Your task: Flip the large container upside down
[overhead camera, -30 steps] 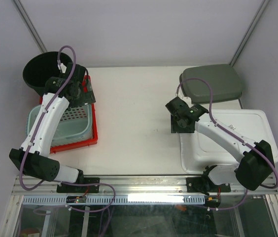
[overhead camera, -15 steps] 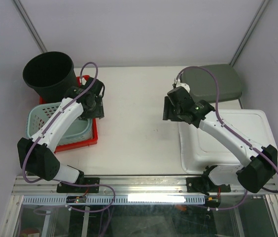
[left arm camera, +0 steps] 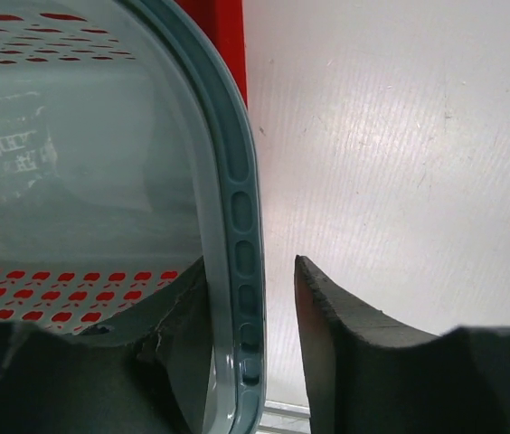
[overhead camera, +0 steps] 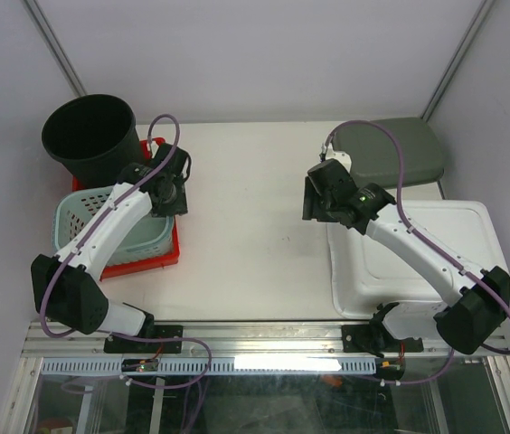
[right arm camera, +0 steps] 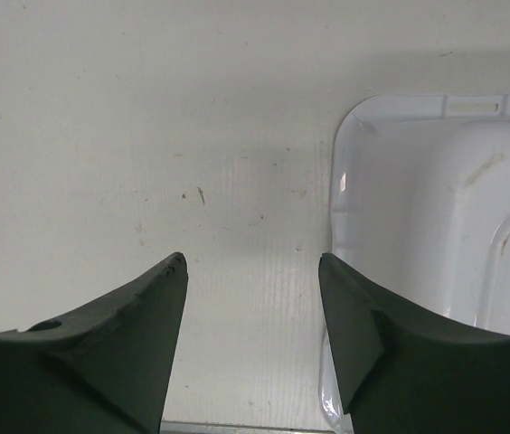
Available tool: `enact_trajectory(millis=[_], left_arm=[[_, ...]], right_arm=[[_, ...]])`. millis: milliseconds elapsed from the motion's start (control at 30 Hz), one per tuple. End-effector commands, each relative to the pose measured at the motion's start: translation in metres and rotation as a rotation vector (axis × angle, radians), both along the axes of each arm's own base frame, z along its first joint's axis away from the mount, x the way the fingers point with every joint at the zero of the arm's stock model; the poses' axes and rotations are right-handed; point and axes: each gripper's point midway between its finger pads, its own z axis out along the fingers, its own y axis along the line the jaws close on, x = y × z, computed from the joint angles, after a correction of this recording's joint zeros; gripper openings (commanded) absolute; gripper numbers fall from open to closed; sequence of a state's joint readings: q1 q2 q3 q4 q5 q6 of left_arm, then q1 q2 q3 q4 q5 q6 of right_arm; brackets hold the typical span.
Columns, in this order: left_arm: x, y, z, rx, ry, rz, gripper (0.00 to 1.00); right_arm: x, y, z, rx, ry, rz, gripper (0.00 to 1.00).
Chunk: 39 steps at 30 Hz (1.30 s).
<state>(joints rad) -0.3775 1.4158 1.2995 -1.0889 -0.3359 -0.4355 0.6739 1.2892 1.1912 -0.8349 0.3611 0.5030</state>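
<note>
The left fingers [overhead camera: 166, 195] are half shut and hold nothing yet. The rim of the pale green plastic basket [left arm camera: 237, 203] runs between them, with a small gap by the outside finger. I think this basket is the big container. Squeeze until both fingers touch the rim, then lift it off the flat red tray [overhead camera: 137, 264] before tipping. The right fingers [overhead camera: 314, 201] are apart and empty, above the white worktop [overhead camera: 246, 235].

Robot lab test cell: white table [overhead camera: 255, 235], bare panel walls [overhead camera: 264, 54], aluminium rail [overhead camera: 273, 336]
</note>
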Motion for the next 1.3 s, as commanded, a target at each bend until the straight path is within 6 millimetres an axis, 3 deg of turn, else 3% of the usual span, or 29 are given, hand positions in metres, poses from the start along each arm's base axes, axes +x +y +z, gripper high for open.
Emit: enact_trajectory(millis=[0, 133, 300, 467, 567, 733, 867, 1033, 1167, 1267], left_arm=[[0.017, -0.009, 0.014, -0.087, -0.124, -0.046, 0.37], [0.025, -0.001, 0.023, -0.076, -0.158, -0.031, 0.25], [0.024, 0.018, 0.061, 0.008, -0.221, -0.018, 0.0], [0.018, 0.029, 0.104, 0.054, -0.275, -0.031, 0.0], [0.014, 0.022, 0.146, 0.002, -0.328, -0.069, 0.0], [0.0, -0.025, 0.212, -0.255, -0.471, -0.254, 0.0], [-0.014, -0.079, 0.24, -0.51, -0.481, -0.455, 0.0], [-0.016, -0.126, 0.269, -0.757, -0.453, -0.605, 0.0], [-0.024, -0.168, 0.279, -1.035, -0.372, -0.769, 0.0], [-0.009, -0.183, 0.28, -1.113, -0.347, -0.797, 0.0]], right_arm=[[0.008, 0.002, 0.027, 0.051, -0.085, -0.013, 0.64], [0.007, -0.001, 0.032, 0.044, -0.094, -0.019, 0.64], [0.011, 0.003, 0.036, 0.048, -0.107, 0.002, 0.65], [0.024, 0.018, 0.041, 0.061, -0.118, 0.03, 0.65], [0.036, 0.024, 0.049, 0.047, -0.141, 0.049, 0.64], [0.055, 0.029, 0.068, 0.008, -0.202, 0.069, 0.64], [0.057, 0.025, 0.073, 0.004, -0.237, 0.062, 0.64], [0.043, 0.004, 0.082, 0.011, -0.279, 0.026, 0.64], [0.027, -0.002, 0.119, 0.08, -0.362, 0.067, 0.65], [0.017, -0.025, 0.147, 0.082, -0.449, 0.011, 0.67]])
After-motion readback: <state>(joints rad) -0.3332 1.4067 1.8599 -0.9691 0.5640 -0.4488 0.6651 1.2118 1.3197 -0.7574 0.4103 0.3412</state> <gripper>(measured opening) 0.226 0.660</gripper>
